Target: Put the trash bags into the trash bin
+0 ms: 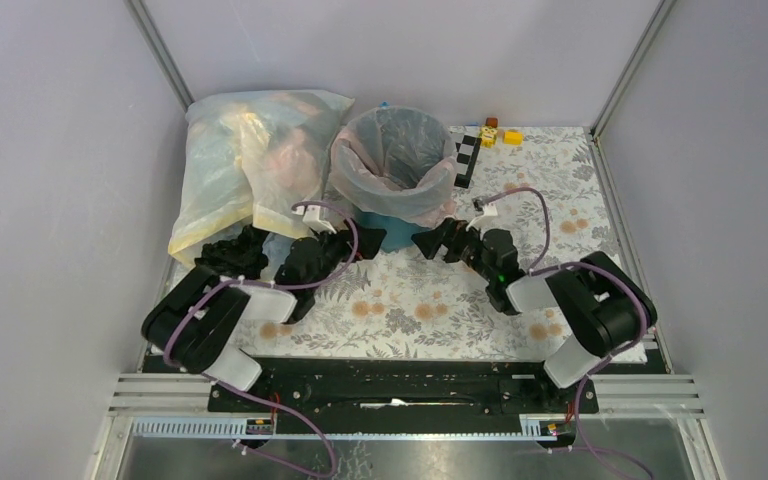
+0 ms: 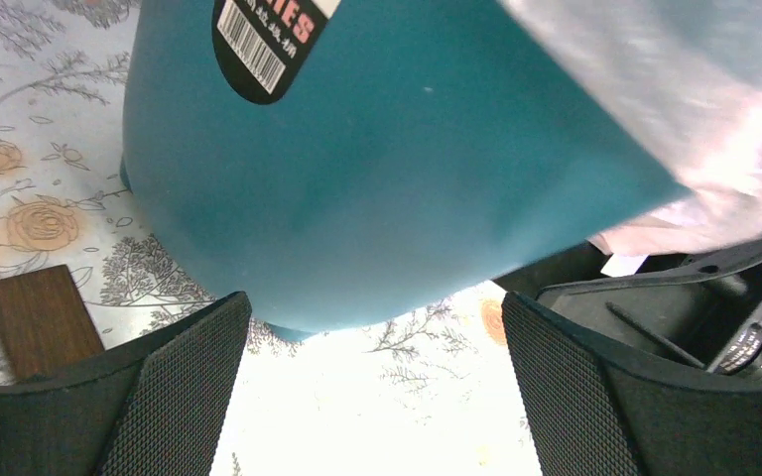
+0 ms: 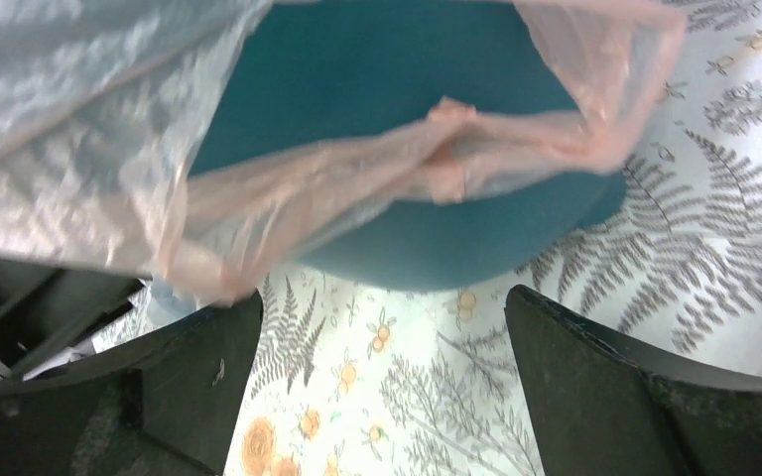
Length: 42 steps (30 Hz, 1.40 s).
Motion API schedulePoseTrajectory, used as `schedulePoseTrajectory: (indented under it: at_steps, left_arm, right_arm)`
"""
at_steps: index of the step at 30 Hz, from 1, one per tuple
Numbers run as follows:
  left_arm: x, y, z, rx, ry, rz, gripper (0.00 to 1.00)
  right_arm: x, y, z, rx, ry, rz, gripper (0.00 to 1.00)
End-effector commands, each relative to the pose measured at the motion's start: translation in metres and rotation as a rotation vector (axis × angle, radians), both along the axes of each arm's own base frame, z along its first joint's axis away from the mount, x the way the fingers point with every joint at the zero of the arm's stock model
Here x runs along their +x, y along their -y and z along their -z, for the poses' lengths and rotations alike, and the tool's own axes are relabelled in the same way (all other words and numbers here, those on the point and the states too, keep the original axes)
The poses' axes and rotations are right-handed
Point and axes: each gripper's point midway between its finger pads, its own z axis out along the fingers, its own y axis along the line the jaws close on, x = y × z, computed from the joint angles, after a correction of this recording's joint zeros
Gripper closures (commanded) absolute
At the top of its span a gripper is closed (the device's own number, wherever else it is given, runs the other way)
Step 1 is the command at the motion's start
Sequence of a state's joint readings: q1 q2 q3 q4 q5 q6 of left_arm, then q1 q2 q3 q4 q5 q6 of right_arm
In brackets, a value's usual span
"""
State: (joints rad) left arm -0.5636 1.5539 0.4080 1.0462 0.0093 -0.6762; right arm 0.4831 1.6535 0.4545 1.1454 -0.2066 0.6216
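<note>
**Both grippers hanging open at the foot of the lined bin**

The bin [image 1: 388, 228] is standing upright at the far middle of the table [image 1: 420, 310], on the flowered cloth. A thin pinkish liner [image 1: 390, 165] is sitting inside it and folding out over the rim, so that from above only the teal base is showing. A full bag [image 1: 250, 160], clear with yellow and pink stuff inside, is lying just left of the bin, against the back corner.

The left gripper [image 1: 360, 243] is hovering low at the bin's near left side. Its jaws are standing wide apart and holding nothing. Its wrist view is showing the teal wall [image 2: 387, 178] close ahead, the label [image 2: 263, 40] up top, and a brown block [image 2: 40, 317] lying on the cloth to the left.

The right gripper [image 1: 430, 243] is hovering at the bin's near right side, jaws likewise spread and gripping nothing. In its wrist view a fold of the liner is drooping down across the bin wall, above the open fingers [image 3: 635, 397].

A checkered strip [image 1: 467, 160] and a yellow block [image 1: 512, 137] are lying right of the bin, near the back edge.
</note>
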Motion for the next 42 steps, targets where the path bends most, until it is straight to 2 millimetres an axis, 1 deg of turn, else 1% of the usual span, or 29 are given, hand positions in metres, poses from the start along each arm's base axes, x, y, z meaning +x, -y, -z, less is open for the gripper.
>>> schedulePoseTrajectory:
  at_steps: [1, 6, 8, 9, 10, 13, 14, 17, 19, 22, 25, 26, 29, 30, 31, 33, 34, 36, 37, 39, 42]
  left_arm:
    - [-0.015, -0.021, -0.016, 0.022, 0.063, -0.037, 0.01]
    - [-0.035, -0.042, -0.012, 0.105, 0.043, -0.06, 0.01]
    - [-0.039, -0.052, -0.013, 0.14, 0.044, -0.088, 0.01]
    - [-0.04, -0.057, -0.016, 0.152, 0.049, -0.101, 0.01]
    - [-0.042, -0.06, -0.016, 0.169, 0.047, -0.108, 0.01]
    - [-0.045, -0.068, -0.021, 0.213, 0.042, -0.127, 0.01]
    - [-0.045, -0.071, -0.021, 0.23, 0.035, -0.136, 0.01]
    - [-0.04, -0.084, -0.014, 0.265, -0.009, -0.186, 0.01]
    - [-0.033, -0.093, -0.009, 0.242, -0.039, -0.193, 0.01]
    - [-0.027, -0.095, -0.007, 0.177, -0.056, -0.166, 0.01]
    - [-0.02, -0.095, -0.005, 0.185, -0.071, -0.148, 0.01]
    - [-0.017, -0.098, -0.002, 0.2, -0.084, -0.16, 0.01]
    - [-0.005, -0.125, 0.006, 0.219, -0.129, -0.251, 0.02]
    - [-0.002, -0.134, 0.007, 0.211, -0.133, -0.278, 0.04]
    - [0.0, -0.14, 0.005, 0.199, -0.124, -0.3, 0.06]
    - [0.006, -0.147, -0.004, 0.199, -0.093, -0.332, 0.07]
    - [0.008, -0.15, -0.008, 0.215, -0.085, -0.345, 0.06]
    - [0.014, -0.156, -0.013, 0.253, -0.08, -0.371, 0.01]
    - [0.015, -0.158, -0.015, 0.274, -0.084, -0.381, 0.01]
    - [0.016, -0.159, -0.019, 0.31, -0.083, -0.37, 0.01]
    - [0.016, -0.161, -0.027, 0.317, -0.056, -0.375, 0.01]
  right_arm:
    - [-0.011, 0.023, -0.01, -0.048, 0.068, 0.055, 0.0]
    - [-0.027, 0.05, -0.008, -0.126, 0.072, 0.123, 0.0]
    - [-0.031, 0.062, -0.013, -0.156, 0.096, 0.164, 0.0]
    - [-0.034, 0.067, -0.021, -0.164, 0.125, 0.179, 0.0]
    - [-0.036, 0.074, -0.024, -0.185, 0.141, 0.201, 0.0]
    - [-0.04, 0.096, -0.028, -0.275, 0.169, 0.271, 0.0]
    - [-0.039, 0.107, -0.029, -0.293, 0.168, 0.321, 0.0]
    - [-0.04, 0.131, -0.034, -0.384, 0.208, 0.41, 0.0]
    - [-0.041, 0.143, -0.036, -0.397, 0.203, 0.469, 0.0]
    - [-0.04, 0.155, -0.043, -0.425, 0.211, 0.52, 0.0]
    - [-0.037, 0.167, -0.052, -0.462, 0.226, 0.575, 0.0]
    - [-0.035, 0.171, -0.054, -0.474, 0.23, 0.592, 0.0]
    - [-0.031, 0.187, -0.054, -0.515, 0.228, 0.641, 0.0]
    - [-0.029, 0.193, -0.053, -0.523, 0.223, 0.652, 0.0]
    - [-0.028, 0.198, -0.052, -0.524, 0.216, 0.663, 0.0]
    - [-0.026, 0.206, -0.047, -0.512, 0.201, 0.682, 0.01]
    - [-0.024, 0.209, -0.049, -0.497, 0.215, 0.694, 0.0]
    - [-0.02, 0.217, -0.047, -0.5, 0.229, 0.716, 0.0]
    - [-0.018, 0.222, -0.046, -0.513, 0.236, 0.726, 0.0]
    - [-0.014, 0.233, -0.039, -0.544, 0.233, 0.754, 0.0]
    - [-0.01, 0.245, -0.029, -0.591, 0.244, 0.772, 0.0]
